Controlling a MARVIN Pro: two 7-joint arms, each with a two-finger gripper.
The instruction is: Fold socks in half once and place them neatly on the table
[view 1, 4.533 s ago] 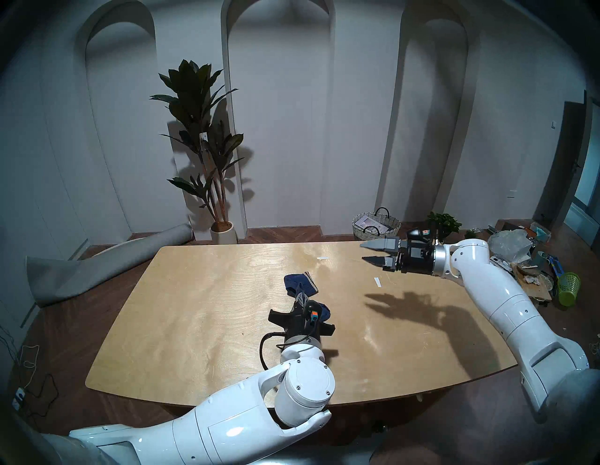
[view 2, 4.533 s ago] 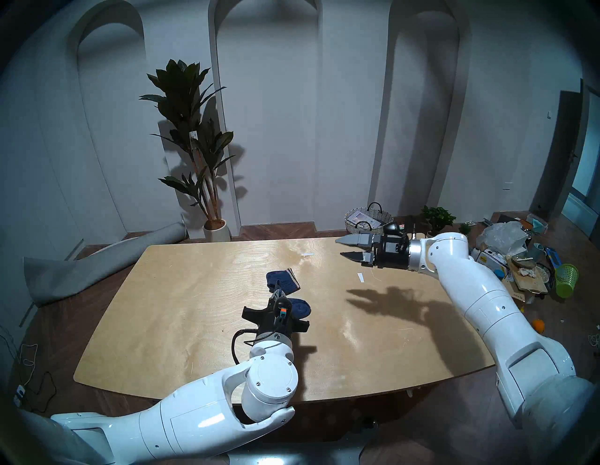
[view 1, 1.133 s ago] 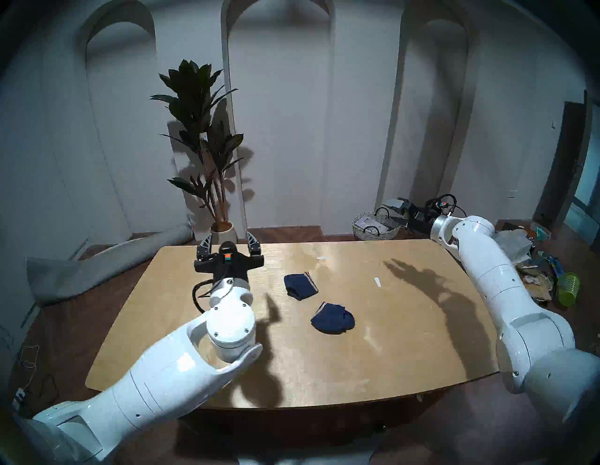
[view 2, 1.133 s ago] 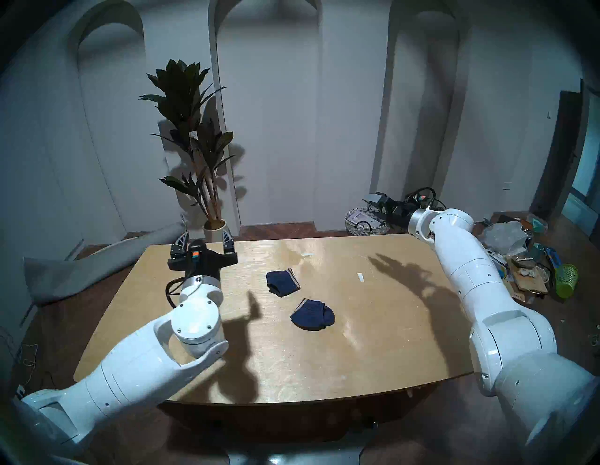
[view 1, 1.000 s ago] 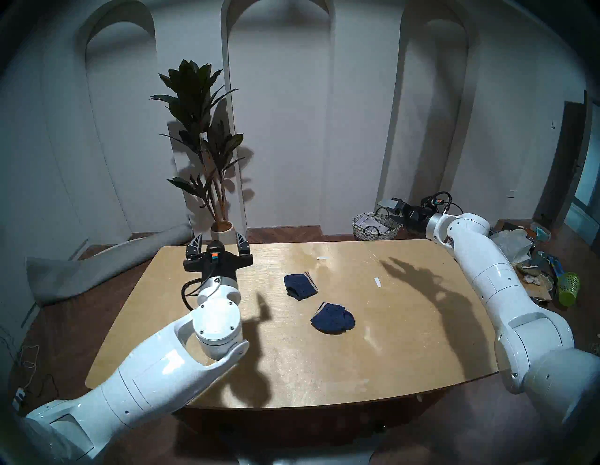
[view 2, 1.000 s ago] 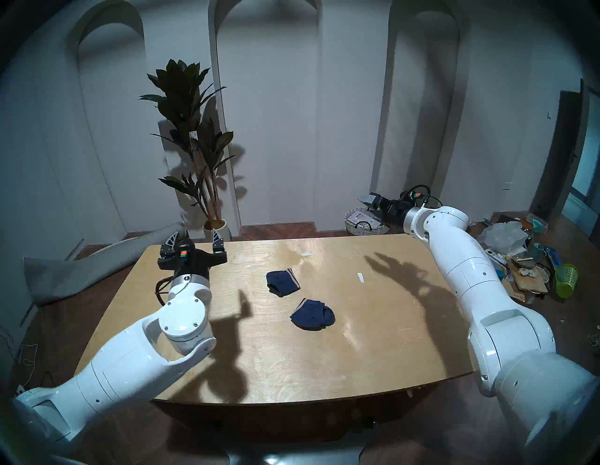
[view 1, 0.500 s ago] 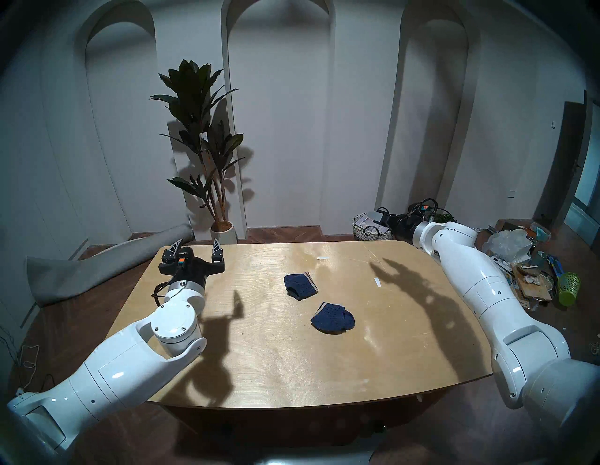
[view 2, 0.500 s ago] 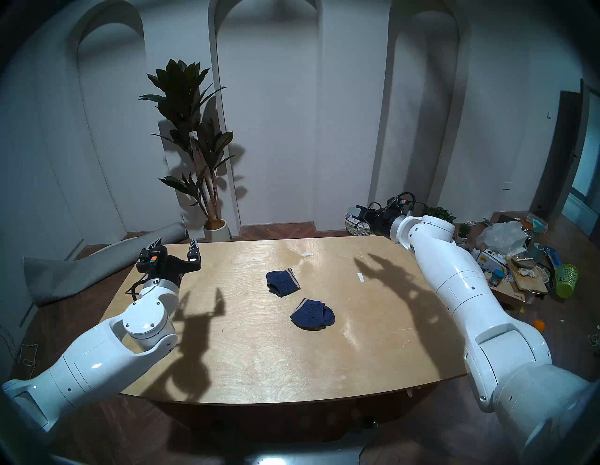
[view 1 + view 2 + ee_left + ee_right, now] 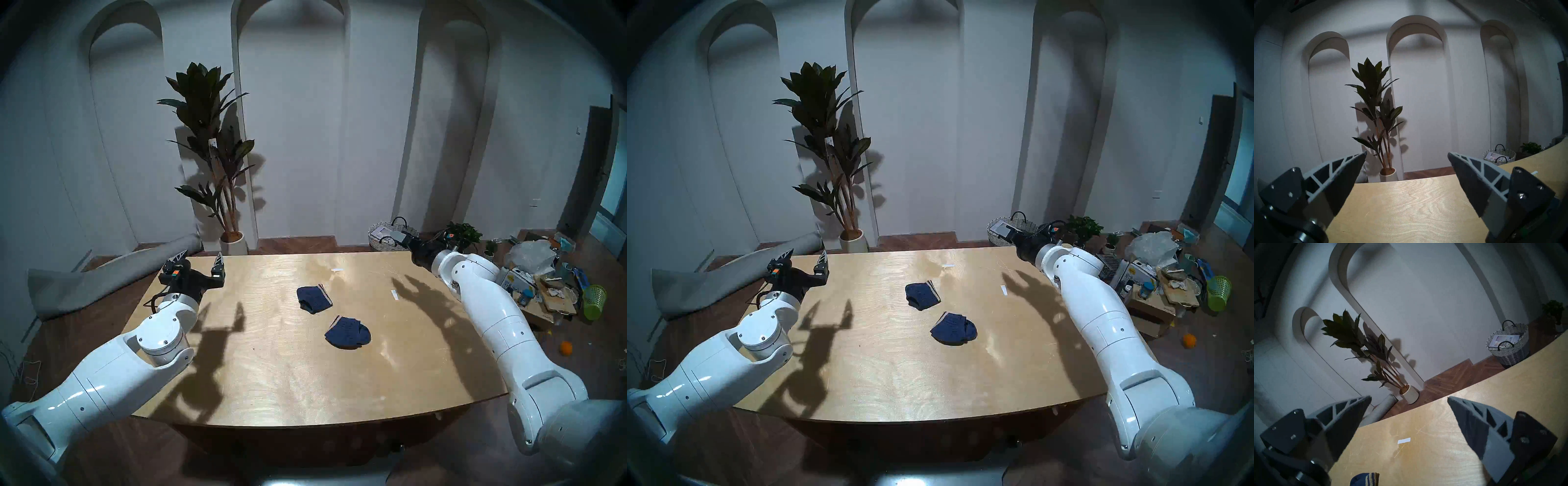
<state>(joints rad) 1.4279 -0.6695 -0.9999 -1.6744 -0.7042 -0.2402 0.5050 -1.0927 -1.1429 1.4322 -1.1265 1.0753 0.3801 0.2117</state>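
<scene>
Two navy socks lie folded on the light plywood table point(image 9: 305, 373), apart from each other: the far sock point(image 9: 314, 298) and the near sock point(image 9: 347, 333). A beige-striped edge shows on each. My left gripper point(image 9: 202, 256) hovers open over the table's far left corner, well left of both socks, with nothing between its fingers point(image 9: 1345, 178). Over the far right corner my right gripper point(image 9: 1409, 397) also stands open and empty, pointing toward the back wall. One sock point(image 9: 1365, 479) peeks in at the bottom edge of the right wrist view.
Two small white strips point(image 9: 337, 269) point(image 9: 394, 294) lie on the table's far part. Behind it stand a woven basket point(image 9: 390, 237), a potted plant point(image 9: 232, 241) and a rolled grey mat point(image 9: 101, 278). Floor clutter and a green bin point(image 9: 594, 302) sit to the right.
My left gripper let go of the near sock and swung back to the far left corner. Over the last second the right gripper sank lower at the far right. The socks stayed put.
</scene>
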